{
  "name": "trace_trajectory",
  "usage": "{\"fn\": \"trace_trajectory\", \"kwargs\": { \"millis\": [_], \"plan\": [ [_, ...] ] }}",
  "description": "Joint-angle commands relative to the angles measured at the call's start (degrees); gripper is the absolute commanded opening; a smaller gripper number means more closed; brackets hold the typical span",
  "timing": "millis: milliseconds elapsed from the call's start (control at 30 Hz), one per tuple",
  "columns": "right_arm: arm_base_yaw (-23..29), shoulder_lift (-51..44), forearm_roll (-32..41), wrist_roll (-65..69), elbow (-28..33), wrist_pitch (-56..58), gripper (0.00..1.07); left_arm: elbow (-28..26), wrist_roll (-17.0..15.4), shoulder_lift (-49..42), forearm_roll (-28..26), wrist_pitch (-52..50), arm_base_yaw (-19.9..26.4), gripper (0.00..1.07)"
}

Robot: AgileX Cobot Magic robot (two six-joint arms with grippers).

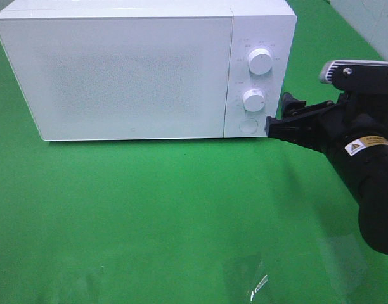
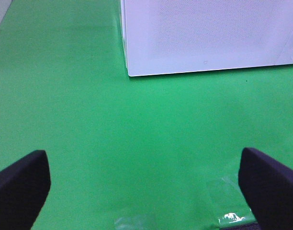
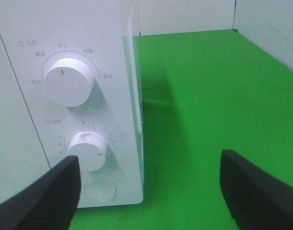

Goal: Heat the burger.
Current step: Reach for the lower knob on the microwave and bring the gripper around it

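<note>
The burger is out of view in every frame. A white microwave stands at the back of the green table with its door shut. My right gripper is open beside the microwave's lower right front corner, level with the lower knob and round button. The right wrist view shows its fingers spread wide, with the lower knob, the button and the upper knob close ahead. My left gripper is open and empty over bare green cloth, facing the microwave's left front corner.
The green cloth covers the table in front of the microwave. A crumpled piece of clear film lies near the front edge, also in the left wrist view. A white wall borders the table at the back right.
</note>
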Motion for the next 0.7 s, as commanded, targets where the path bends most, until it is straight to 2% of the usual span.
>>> {"fn": "trace_trajectory", "kwargs": {
  "millis": [33, 700],
  "plan": [
    [0.5, 2.9, -0.1, -0.7, -2.8, -3.0, 0.76, 0.2, 0.1, -1.1, -0.3, -0.7, 0.2, 1.0],
    [0.9, 14.4, -0.4, -3.9, -13.5, -3.0, 0.76, 0.2, 0.1, -1.1, -0.3, -0.7, 0.2, 1.0]
  ]
}}
